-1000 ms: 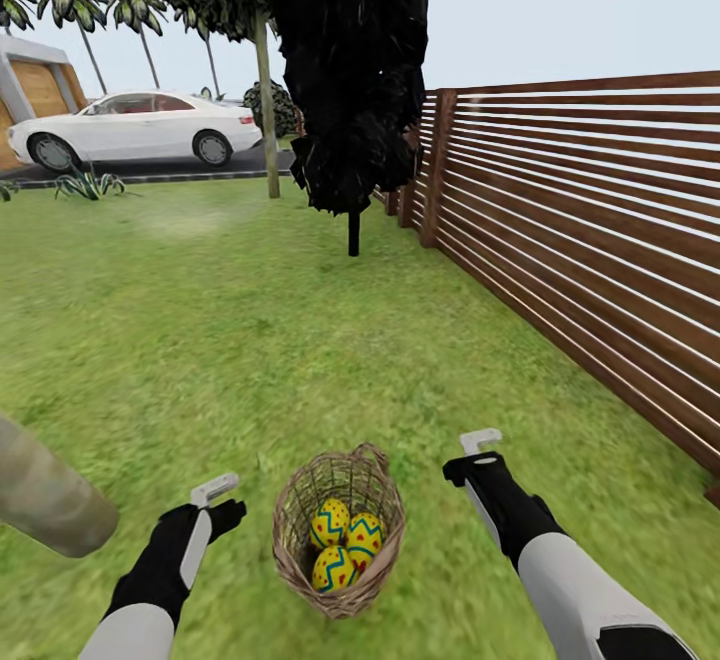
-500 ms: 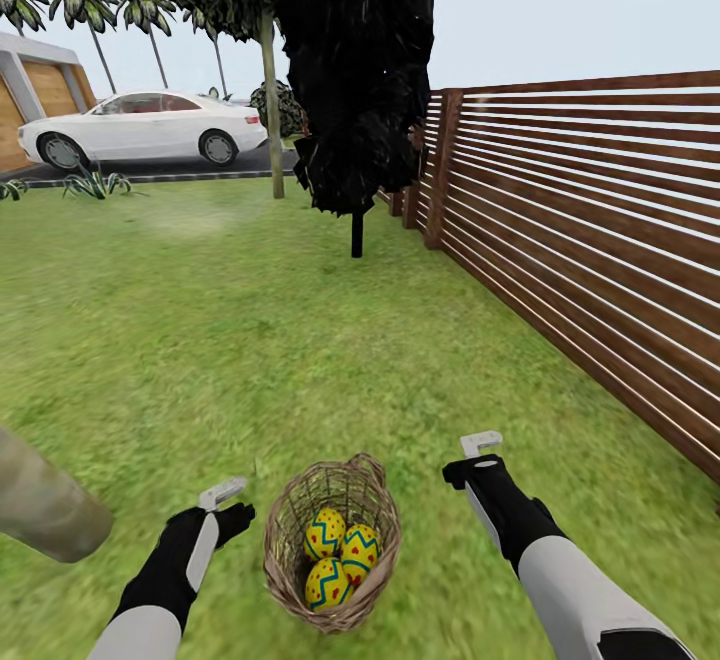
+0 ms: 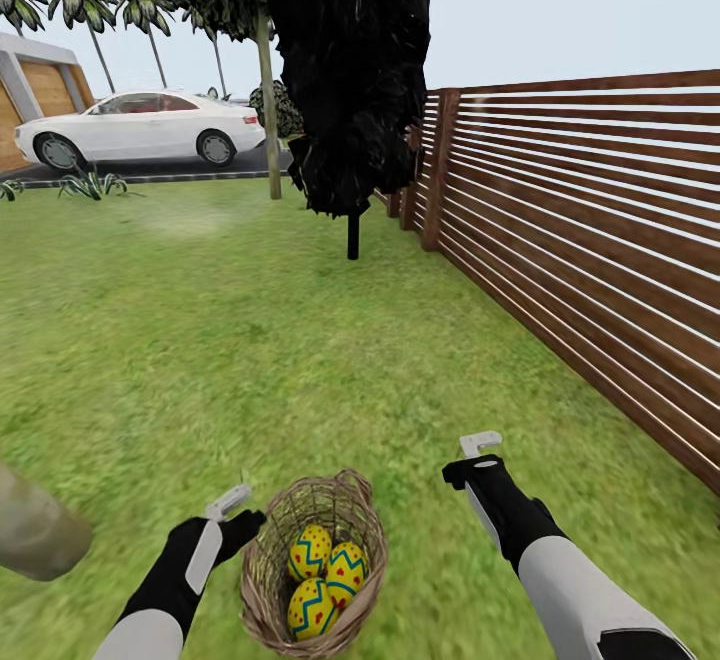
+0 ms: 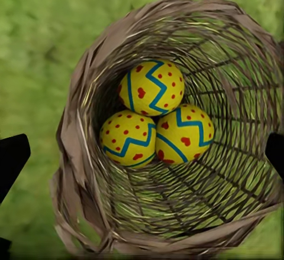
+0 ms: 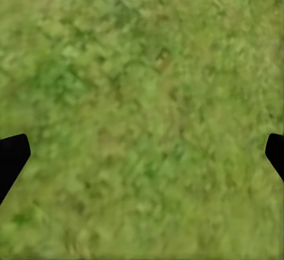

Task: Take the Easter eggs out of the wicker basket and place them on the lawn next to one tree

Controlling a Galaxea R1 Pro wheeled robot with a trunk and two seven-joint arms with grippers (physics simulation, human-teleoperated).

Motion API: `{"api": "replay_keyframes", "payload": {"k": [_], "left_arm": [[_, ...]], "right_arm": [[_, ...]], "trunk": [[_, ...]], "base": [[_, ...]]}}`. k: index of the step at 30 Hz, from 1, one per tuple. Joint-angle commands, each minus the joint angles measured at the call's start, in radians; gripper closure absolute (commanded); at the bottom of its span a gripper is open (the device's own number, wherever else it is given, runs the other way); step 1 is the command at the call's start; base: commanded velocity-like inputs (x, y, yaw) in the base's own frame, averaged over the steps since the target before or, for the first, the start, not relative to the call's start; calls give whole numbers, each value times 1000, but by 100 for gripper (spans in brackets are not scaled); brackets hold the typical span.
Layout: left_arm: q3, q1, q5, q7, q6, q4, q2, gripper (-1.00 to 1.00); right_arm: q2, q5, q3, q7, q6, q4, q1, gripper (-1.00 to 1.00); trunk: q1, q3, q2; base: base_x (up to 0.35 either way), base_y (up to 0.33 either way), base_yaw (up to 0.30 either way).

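Black fingertips sit at the far side edges of both wrist views, so both sets of jaws stand wide and hold nothing. In the head view the left gripper [image 3: 238,518] hovers at the lower left of centre, just beside the rim of the wicker basket [image 3: 262,580], and its camera looks straight down into the basket [image 4: 89,124], where the three Easter eggs [image 4: 155,121] lie packed together at the bottom, each touching the other two. The right gripper [image 3: 478,460] hangs at the lower right over bare lawn [image 5: 142,106], well apart from the basket. The tree [image 3: 35,535], a pale mottled trunk, cuts in at the lower left edge; a brown slat fence [image 3: 600,240] runs along the right, and a dark-leaved tree [image 3: 350,80] stands at upper centre. The main risk, as I judge it, is the tight cluster: a finger coming down between two eggs may wedge or push a neighbour aside instead of closing on one. The eggs are smooth and round, so an off-centre pinch could squirt one out. The basket looks light and tilted, so a finger catching the woven wall could tip or drag it. A released egg may also roll on the grass away from the trunk.
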Motion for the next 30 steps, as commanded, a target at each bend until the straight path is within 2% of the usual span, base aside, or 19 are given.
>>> {"api": "replay_keyframes", "payload": {"k": [1, 4, 5, 10, 18, 20, 21, 22, 23, 24, 25, 27, 30], "left_arm": [[3, 0, 13, 7, 3, 1, -1, -100], [4, 4, 15, 7, -22, 8, -1, -100], [4, 6, 15, 9, -60, 33, 0, -100], [4, 7, 15, 11, -136, 78, 6, -100], [4, 7, 13, 11, -146, 84, 10, -100], [4, 7, 14, 11, -147, 84, 11, -100], [5, 7, 14, 11, -147, 84, 11, -100], [5, 7, 15, 11, -147, 84, 12, -100], [6, 7, 14, 11, -147, 84, 12, -100], [6, 7, 14, 11, -147, 84, 14, -100], [7, 7, 15, 11, -147, 84, 15, -100], [7, 7, 15, 11, -147, 85, 16, -100], [7, 7, 16, 11, -154, 117, 16, -100]], "right_arm": [[0, 5, 2, -2, 7, -2, 0, -100], [0, 5, 2, -2, 7, -1, 0, -100], [0, 5, 2, -2, 7, -1, 0, -100], [0, 5, 2, -2, 6, -2, 0, -100], [-6, -1, 0, 23, 6, -14, 0, -100], [-9, -7, -5, 93, 6, -18, 0, -100], [-12, -11, -7, 157, 5, -21, 0, -100], [-23, -18, -10, 281, 5, -29, 0, -100], [-34, -20, -11, 368, 4, -33, 0, -100], [-49, -23, -12, 482, 5, -37, 0, -100], [-58, -24, -12, 537, 5, -38, 0, -100], [-68, -25, -13, 594, 4, -40, 0, -100], [-75, -27, -15, 624, 4, -42, 0, -100]], "trunk": [[0, -1, -1], [0, -1, -1], [0, -1, -1], [0, -1, -1], [0, -1, -1], [0, -1, -1], [4, -4, -8], [8, -7, -15], [11, -10, -22], [15, -13, -29], [19, -17, -36], [27, -23, -50], [38, -32, -71]], "base": [[5, -4, 0], [3, -2, 0], [0, 0, 0], [0, 0, 0], [0, 0, 0], [0, 0, 0], [0, 0, 0], [0, 0, 0], [0, 0, 0], [0, 0, 0], [0, 0, 0], [0, 0, 0], [0, 0, 0]]}}
